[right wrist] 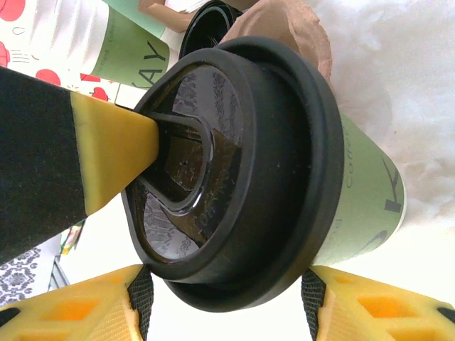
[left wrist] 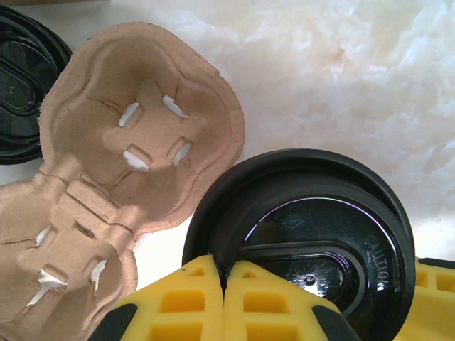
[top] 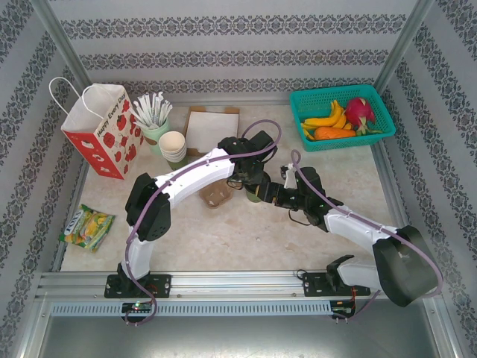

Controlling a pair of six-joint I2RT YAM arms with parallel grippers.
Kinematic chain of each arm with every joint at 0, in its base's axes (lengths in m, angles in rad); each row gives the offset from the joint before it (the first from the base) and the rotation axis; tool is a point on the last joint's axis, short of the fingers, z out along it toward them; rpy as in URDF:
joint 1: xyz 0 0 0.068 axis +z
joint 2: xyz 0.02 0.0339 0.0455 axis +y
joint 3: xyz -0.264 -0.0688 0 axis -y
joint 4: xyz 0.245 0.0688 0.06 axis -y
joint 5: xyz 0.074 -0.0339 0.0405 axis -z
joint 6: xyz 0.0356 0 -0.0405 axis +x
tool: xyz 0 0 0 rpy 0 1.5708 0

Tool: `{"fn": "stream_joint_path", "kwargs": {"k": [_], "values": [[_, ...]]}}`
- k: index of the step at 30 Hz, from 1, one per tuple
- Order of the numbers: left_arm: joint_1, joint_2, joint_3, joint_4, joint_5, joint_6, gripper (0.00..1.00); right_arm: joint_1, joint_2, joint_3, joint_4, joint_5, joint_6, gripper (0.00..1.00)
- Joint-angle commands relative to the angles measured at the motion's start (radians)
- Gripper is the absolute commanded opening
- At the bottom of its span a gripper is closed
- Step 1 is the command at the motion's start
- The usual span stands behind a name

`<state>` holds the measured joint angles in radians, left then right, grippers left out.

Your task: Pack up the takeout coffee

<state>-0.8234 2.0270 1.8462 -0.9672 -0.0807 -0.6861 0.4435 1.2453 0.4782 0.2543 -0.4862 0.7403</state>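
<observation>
The takeout coffee (right wrist: 362, 192), a green paper cup under a glossy round black plastic lid (left wrist: 320, 234), stands central on the bench (top: 223, 239), the right fingers (right wrist: 370, 312) part open beside it; closed left fingers (left wrist: 192, 298) touch the lid. Moulded pulp carrier (top: 215, 196) at its 9 o'clock.

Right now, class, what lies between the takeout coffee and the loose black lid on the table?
The brown pulp cup carrier, its pockets empty, lies between the takeout coffee and the loose black lid. The left wrist view shows it.
</observation>
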Motion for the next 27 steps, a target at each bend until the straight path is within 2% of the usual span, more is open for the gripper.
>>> {"fn": "stream_joint_path", "kwargs": {"k": [1,4,7,13,17,20,27], "values": [[-0.023,0.05,-0.033,-0.056,0.101,0.007,0.0,0.023,0.055,-0.009,-0.034,0.085,-0.018,0.59],[-0.023,0.053,-0.035,-0.059,0.108,0.01,0.0,0.022,0.073,-0.042,-0.059,0.167,0.009,0.57],[-0.023,0.054,-0.036,-0.056,0.108,0.013,0.0,0.01,0.093,-0.076,-0.046,0.173,0.007,0.57],[-0.024,0.058,-0.028,-0.059,0.107,0.019,0.0,-0.039,0.073,-0.067,-0.077,0.125,-0.026,0.56],[-0.023,0.059,-0.018,-0.063,0.101,0.022,0.0,-0.059,0.023,-0.029,-0.08,0.032,-0.041,0.57],[-0.023,0.058,-0.015,-0.067,0.093,0.019,0.0,-0.076,-0.013,0.015,-0.091,-0.042,-0.039,0.61],[-0.023,0.055,-0.001,-0.083,0.078,0.021,0.0,-0.13,-0.052,0.08,-0.188,-0.035,-0.001,0.75]]}}
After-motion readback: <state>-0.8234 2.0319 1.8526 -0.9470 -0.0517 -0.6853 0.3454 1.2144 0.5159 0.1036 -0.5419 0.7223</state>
